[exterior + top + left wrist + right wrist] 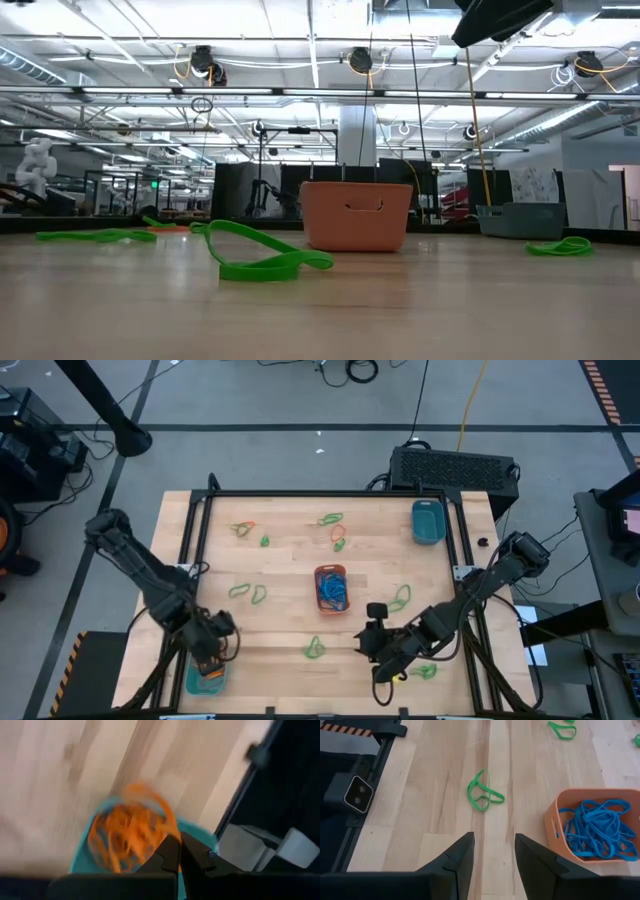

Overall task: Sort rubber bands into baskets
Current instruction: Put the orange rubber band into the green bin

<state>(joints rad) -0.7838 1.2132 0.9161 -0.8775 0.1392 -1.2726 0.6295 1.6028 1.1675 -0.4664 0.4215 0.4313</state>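
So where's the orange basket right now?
In the high view, the orange basket sits mid-table, holding blue rubber bands, just up-left of the open right gripper.

Even overhead light — left wrist view motion-blurred

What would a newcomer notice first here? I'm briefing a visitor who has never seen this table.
Probably the orange basket at the table's middle, heaped with blue rubber bands. Next, the green rubber bands scattered loose over the wood. Then the left claw, shut, over the teal basket of orange bands at the near left corner.
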